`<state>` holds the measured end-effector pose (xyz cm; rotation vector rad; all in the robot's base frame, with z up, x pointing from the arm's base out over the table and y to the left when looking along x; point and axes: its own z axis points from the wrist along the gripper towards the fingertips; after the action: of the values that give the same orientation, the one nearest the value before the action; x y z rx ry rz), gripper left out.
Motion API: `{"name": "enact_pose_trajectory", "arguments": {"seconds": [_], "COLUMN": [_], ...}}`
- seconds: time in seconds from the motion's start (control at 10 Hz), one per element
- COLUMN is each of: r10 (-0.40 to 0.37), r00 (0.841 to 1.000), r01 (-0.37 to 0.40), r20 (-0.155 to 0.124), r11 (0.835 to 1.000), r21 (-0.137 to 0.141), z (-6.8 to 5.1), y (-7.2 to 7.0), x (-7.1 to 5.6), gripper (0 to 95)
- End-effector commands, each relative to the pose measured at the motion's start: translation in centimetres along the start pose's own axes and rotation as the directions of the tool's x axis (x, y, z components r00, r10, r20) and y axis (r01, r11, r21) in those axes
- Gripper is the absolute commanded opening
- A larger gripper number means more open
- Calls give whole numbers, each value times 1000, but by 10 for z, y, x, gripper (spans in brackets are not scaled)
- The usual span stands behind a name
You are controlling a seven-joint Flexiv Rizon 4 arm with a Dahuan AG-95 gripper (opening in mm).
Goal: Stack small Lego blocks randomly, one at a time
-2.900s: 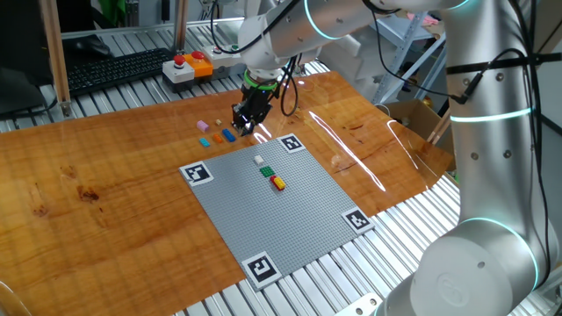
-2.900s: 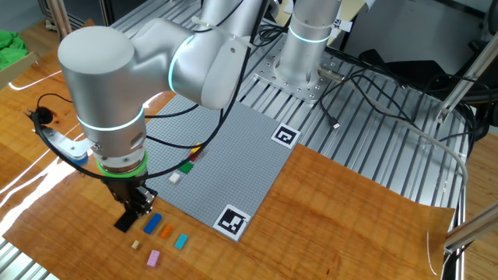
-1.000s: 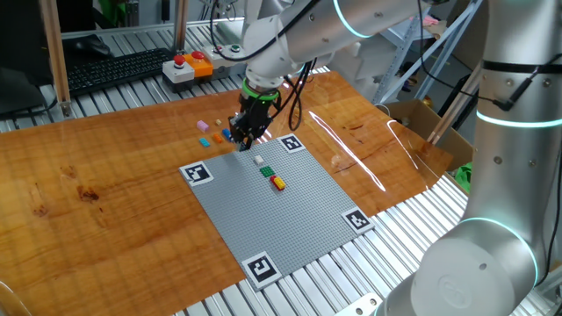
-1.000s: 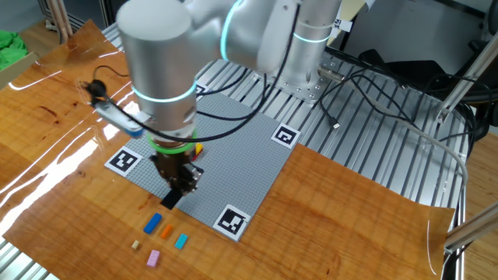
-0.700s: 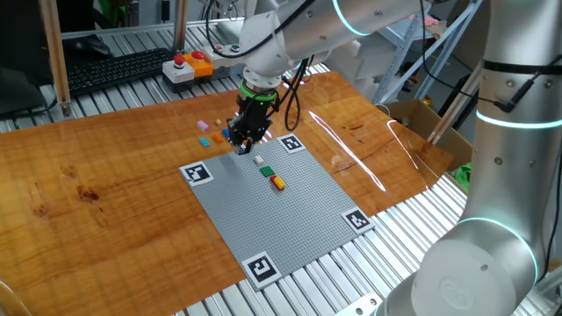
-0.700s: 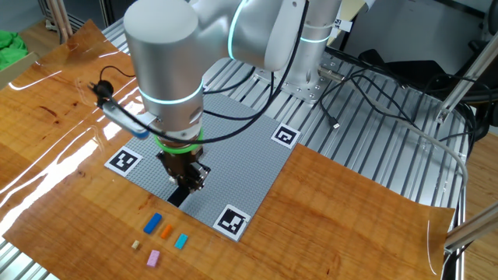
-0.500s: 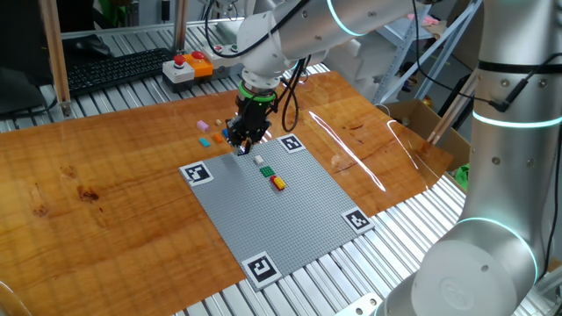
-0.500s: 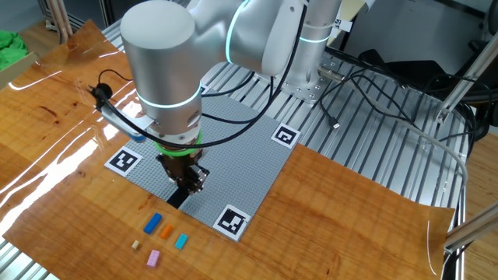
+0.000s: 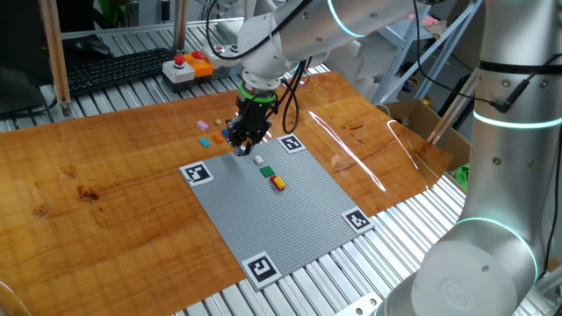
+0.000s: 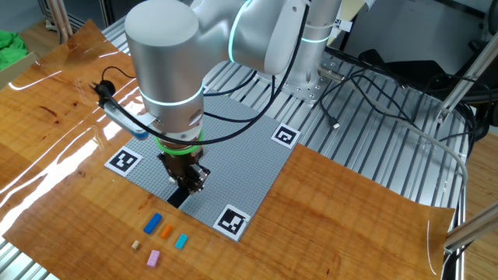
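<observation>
Loose blocks: blue block [image 10: 152, 223], orange block [image 10: 165, 229], light blue block [image 10: 181, 241], pink block [image 10: 154, 257] and a small tan block [image 10: 135, 245] lie on the wood just off the near edge of the grey baseplate [image 10: 241, 155], as the other fixed view shows it.
Placed blocks: white block [image 9: 259, 161], green block [image 9: 267, 171] and a yellow-and-red block [image 9: 278, 183] sit in a short row on the baseplate.
Surface: wooden tabletop [image 9: 105, 175] over a slatted metal bench; black-and-white markers at the baseplate corners.
Room: keyboard and button box [image 9: 189, 67] behind; cables at one side.
Claw: gripper [image 10: 185, 183] points down at the baseplate's edge nearest the loose blocks, jaws narrow; anything held cannot be made out.
</observation>
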<state>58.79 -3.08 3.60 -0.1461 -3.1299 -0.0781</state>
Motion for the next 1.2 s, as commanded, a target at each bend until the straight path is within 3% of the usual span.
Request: {"name": "enact_pose_trajectory", "arguments": {"seconds": [0.1, 0.6, 0.8, 1.1, 1.2], "r10": [-17, -12, -11, -13, -9], "r00": [1000, 1000, 1000, 1000, 1000], "r01": [16, 12, 11, 13, 9], "r20": [11, 14, 3, 11, 7], "r11": [1000, 1000, 1000, 1000, 1000], "r21": [9, 9, 10, 5, -4], "z": [-1, -1, -1, -1, -1], "y": [0, 0, 0, 0, -4], "x": [0, 0, 0, 0, 18], "gripper": [0, 0, 0, 0, 0]}}
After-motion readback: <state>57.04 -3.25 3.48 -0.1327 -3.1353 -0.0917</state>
